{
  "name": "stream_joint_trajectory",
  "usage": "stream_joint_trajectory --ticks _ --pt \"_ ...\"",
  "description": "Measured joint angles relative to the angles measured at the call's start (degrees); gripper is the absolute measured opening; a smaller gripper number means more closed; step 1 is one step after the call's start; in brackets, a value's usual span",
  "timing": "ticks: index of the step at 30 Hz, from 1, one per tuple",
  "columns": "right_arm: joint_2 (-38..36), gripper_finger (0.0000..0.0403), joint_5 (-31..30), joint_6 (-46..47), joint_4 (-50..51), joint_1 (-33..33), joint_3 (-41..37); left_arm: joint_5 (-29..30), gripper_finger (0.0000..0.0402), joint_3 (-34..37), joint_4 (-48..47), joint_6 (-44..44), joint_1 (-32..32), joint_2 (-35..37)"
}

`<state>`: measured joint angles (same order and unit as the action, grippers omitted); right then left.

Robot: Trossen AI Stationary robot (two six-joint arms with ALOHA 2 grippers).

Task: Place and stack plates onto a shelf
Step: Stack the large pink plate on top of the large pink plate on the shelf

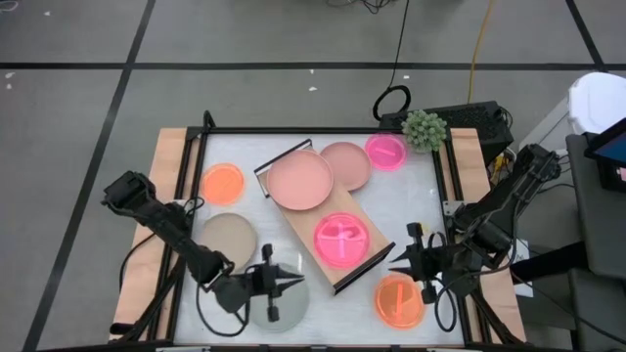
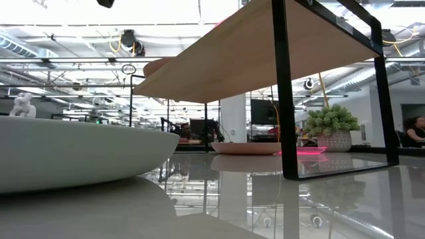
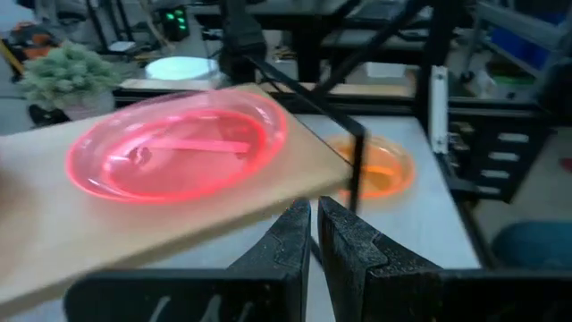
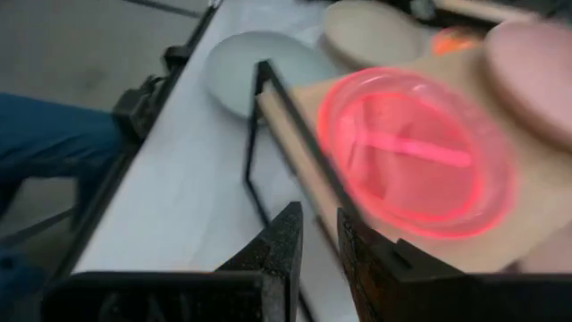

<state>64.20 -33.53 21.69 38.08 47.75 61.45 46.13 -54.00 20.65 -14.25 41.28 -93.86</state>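
Observation:
The shelf, a light-wood board on black frame ends, stands slantwise mid-table. On it sit a dusty-pink plate and a hot-pink divided plate. On the tabletop lie another dusty-pink plate, a small hot-pink plate, two orange plates, a beige plate and a pale grey-green plate. My left gripper hovers shut over the grey-green plate, near the shelf's near end. My right gripper is open by a narrow gap beside the shelf's near right corner.
A small potted plant stands at the far right corner. A black frame edges the tabletop. In the low view the grey-green plate fills the near left and the shelf leg stands in the middle. A person's leg shows beyond the table.

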Motion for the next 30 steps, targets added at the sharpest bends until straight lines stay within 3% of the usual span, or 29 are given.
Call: stream_joint_trajectory --ticks 15,26,30 --pt "-5.81 0.0056 -14.6 -6.76 0.74 -1.94 0.0 -0.13 0.0032 0.02 -8.62 -10.53 5.11 0.13" --pt "-12.2 0.0056 -13.93 -16.63 7.0 -16.0 0.0 -0.12 0.0033 0.02 -8.62 -10.68 5.31 0.13" --pt "-15.39 0.0056 -6.76 -23.59 4.72 -23.3 -2.06 -0.11 0.0033 0.02 -8.62 -10.28 5.36 0.13"
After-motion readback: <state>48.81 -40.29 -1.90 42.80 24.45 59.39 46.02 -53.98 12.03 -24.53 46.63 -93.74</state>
